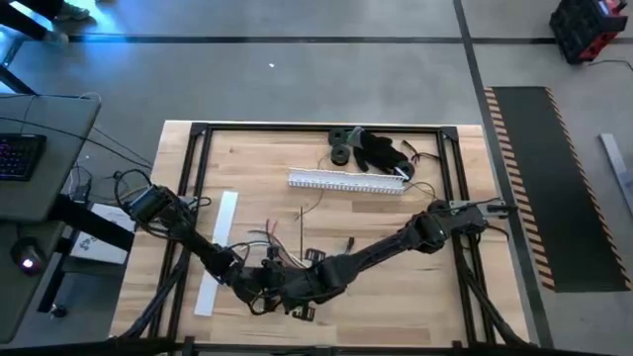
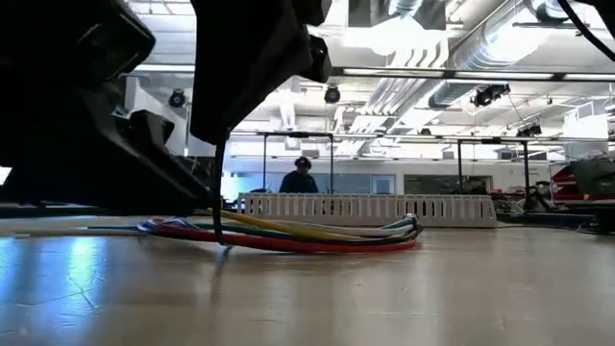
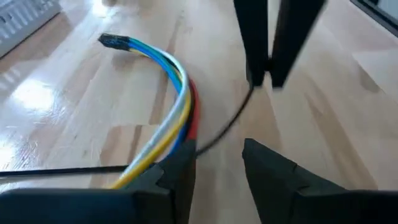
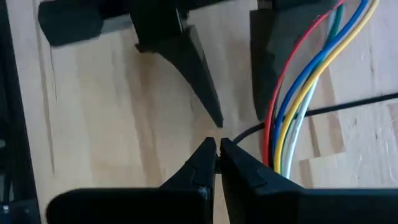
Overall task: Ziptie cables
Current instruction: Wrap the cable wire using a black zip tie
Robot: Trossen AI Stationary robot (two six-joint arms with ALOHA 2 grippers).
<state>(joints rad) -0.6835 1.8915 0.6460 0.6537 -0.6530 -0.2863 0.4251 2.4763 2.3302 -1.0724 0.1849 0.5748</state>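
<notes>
cables [image 3: 177, 93] | red, blue, yellow, grey | curved, flat on table [image 3: 74, 112]

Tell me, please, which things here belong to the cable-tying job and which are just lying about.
Job in hand:
cables
thin black strap
right gripper, fingers shut on the strap
left gripper, fingers open beside the cables

Lying about:
white slotted duct
black round parts
flat white strip

You get bright ceiling lights overhead, throwing white glare on the tabletop [image 2: 317, 288] at lower left. Nearby arms are black blurs; wrist pictures look soft at the edges.
</notes>
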